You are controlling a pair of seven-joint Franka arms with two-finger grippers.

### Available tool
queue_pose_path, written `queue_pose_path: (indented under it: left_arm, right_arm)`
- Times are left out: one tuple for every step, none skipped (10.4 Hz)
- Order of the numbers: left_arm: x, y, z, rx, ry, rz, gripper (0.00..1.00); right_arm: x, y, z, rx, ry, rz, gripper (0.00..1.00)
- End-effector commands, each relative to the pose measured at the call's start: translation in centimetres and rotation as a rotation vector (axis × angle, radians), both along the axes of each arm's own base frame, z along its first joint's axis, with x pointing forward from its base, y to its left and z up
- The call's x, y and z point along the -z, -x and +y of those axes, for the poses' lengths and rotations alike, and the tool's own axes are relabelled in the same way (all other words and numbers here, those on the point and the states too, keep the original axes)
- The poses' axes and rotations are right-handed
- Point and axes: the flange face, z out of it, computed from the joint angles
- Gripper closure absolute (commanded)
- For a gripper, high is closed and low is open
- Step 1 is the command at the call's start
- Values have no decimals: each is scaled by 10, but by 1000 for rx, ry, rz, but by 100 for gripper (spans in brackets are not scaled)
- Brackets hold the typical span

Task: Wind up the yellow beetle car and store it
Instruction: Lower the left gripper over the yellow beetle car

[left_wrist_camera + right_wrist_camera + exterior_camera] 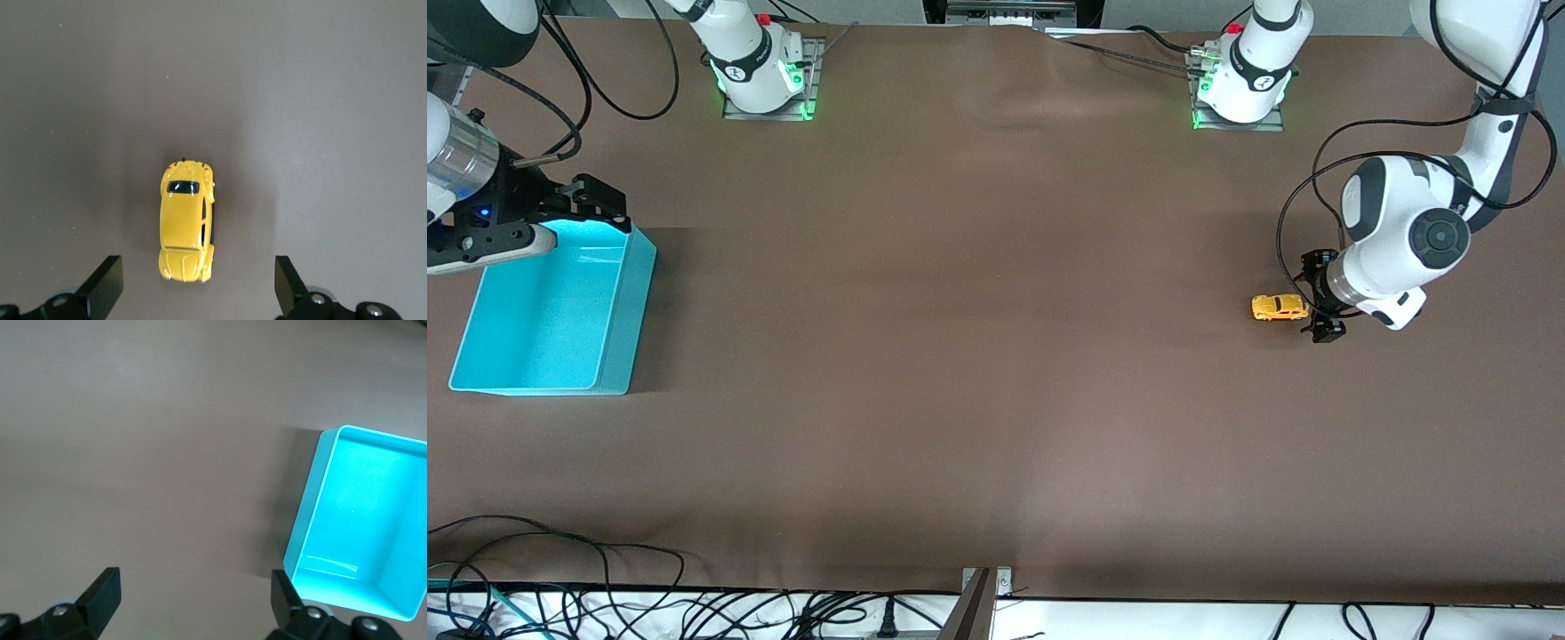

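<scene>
The yellow beetle car (1280, 308) stands on its wheels on the brown table toward the left arm's end. My left gripper (1320, 298) hangs low beside it, open. In the left wrist view the car (187, 223) has one end just inside the open left gripper (198, 293), touching neither finger. The turquoise bin (627, 320) sits toward the right arm's end and looks empty. My right gripper (600, 203) is open over the bin's corner nearest the bases. In the right wrist view the right gripper (193, 600) has only bare table between its fingers, with the bin (303, 513) beside it.
The two arm bases (760, 71) (1240, 80) stand along the table edge farthest from the front camera. Loose cables (605, 604) and a metal bracket (983, 596) lie along the nearest edge. Brown table stretches between the car and the bin.
</scene>
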Motion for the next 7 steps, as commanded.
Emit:
queue_pose_path:
  left_arm:
    - [13,3,-4,-38,-25,-23,0]
    - [21,8,-5,-27,-45,-8,0]
    - [29,9,-9,-13,-71,-6,0]
    - [40,13,-15,30,-93,4,0]
    - [47,18,-19,67,-108,18,0]
    - [51,19,-24,77,-104,22,0]
    - [52,20,-25,79,-103,25,0]
  right_arm:
    - [2,-4,1,-16,-3,2,0]
    - [8,-7,1,-16,-3,8,0]
    - [11,-8,1,-16,-3,12,0]
    - [9,-7,2,-17,-3,7,0]
    - [9,-7,3,-19,-3,7,0]
    - [9,-8,3,-19,-3,4,0]
    - [8,-9,4,-20,-5,-4,0]
